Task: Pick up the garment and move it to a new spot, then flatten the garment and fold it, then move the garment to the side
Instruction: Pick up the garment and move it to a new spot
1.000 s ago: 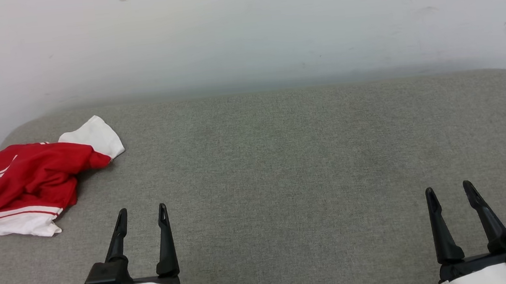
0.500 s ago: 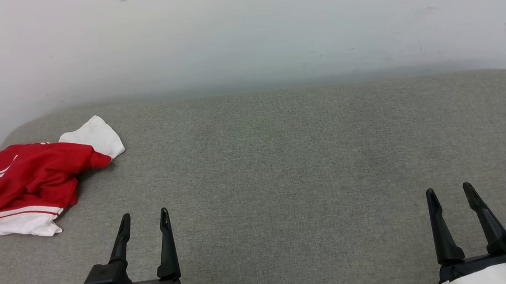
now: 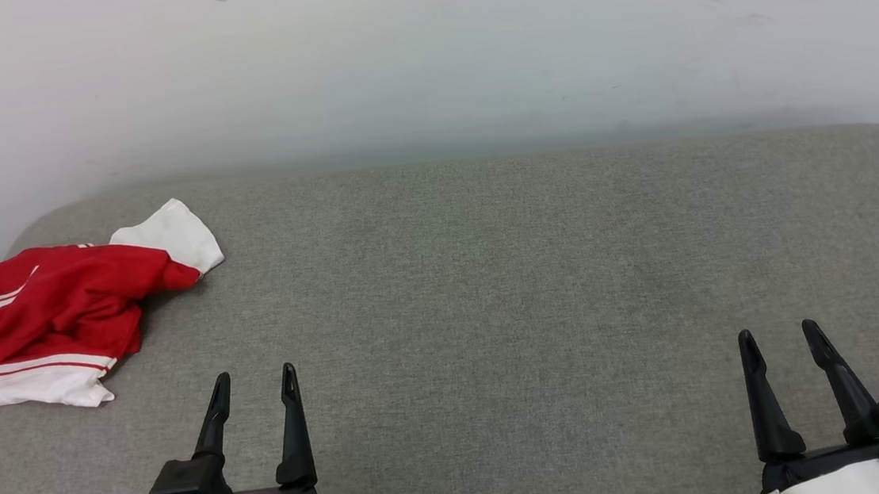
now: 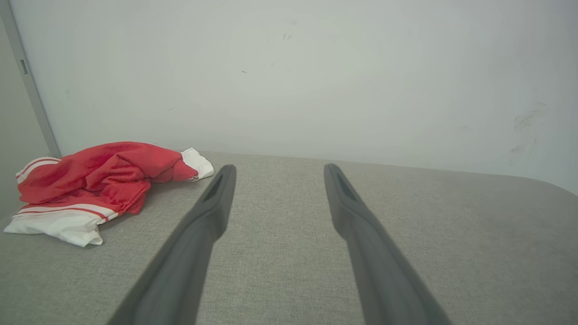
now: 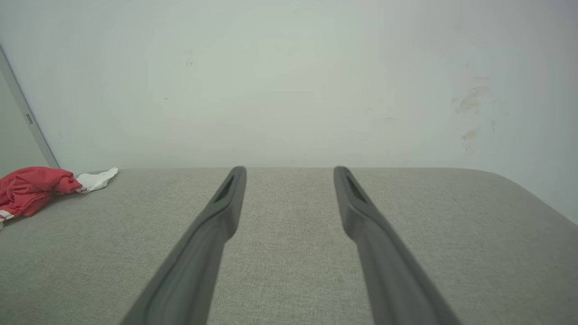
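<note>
Head view has the garment (image 3: 55, 308), a bright red short-sleeved cotton T-shirt with white sleeves and red-and-white striped trim, lying crumpled in a loose heap at the far left of the grey woven-fabric surface (image 3: 491, 290), close to its rounded corner and the off-white scuffed wall (image 3: 423, 57). One white sleeve sticks out toward the wall and another white part lies at the near side of the heap. The cloth is bunched on itself, so no hem or shoulder line lies straight.

The left gripper (image 3: 253, 371) hovers high at the near edge, right of the heap and well apart from it. Its jaws are spread apart with nothing between them. The right gripper (image 3: 777, 329) sits far off at the near right, jaws likewise apart and empty.

Both arms look parked in a ready pose, with nothing of the task begun. The wide bare middle of the surface is probably left for spreading and folding. The left arm is nearer, so the first reach likely falls to it.
</note>
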### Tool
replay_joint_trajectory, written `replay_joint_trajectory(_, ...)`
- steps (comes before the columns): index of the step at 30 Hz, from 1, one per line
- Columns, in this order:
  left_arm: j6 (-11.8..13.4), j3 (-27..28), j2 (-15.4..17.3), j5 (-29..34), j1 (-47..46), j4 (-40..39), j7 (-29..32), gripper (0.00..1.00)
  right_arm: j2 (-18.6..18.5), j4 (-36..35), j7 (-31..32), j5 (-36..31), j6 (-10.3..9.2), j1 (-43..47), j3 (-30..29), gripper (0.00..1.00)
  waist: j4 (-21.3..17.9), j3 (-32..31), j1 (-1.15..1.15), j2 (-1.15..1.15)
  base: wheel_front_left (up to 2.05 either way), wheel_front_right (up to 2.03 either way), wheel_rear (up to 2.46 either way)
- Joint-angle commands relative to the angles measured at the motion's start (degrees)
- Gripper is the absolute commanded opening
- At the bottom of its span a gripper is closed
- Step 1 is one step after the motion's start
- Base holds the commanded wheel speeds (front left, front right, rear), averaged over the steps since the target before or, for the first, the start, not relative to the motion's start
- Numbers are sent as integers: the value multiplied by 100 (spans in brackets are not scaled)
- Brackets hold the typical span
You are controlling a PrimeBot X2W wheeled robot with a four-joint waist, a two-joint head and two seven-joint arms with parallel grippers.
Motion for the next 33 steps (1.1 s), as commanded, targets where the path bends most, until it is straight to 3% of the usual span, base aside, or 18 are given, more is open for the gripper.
replay_joint_trajectory(1, 31, 7, -6, 20, 35, -1, -16, 100, -3, 3, -21, 5, -3, 77, 7, 100, 13, -3, 0, 0, 0, 0, 0)
replay_joint_trajectory(11, 47, 54, -6, 45, -8, 22, -16, 100, -3, 1, -20, 21, -2, 97, 45, 100, 370, 28, 0, 0, 0, 0, 0)
replay_joint_trajectory(33, 24, 320, -7, -97, 79, 53, -15, 100, -3, 6, -17, 28, -3, 108, 216, 100, 1758, 12, 0, 0, 0, 0, 0)
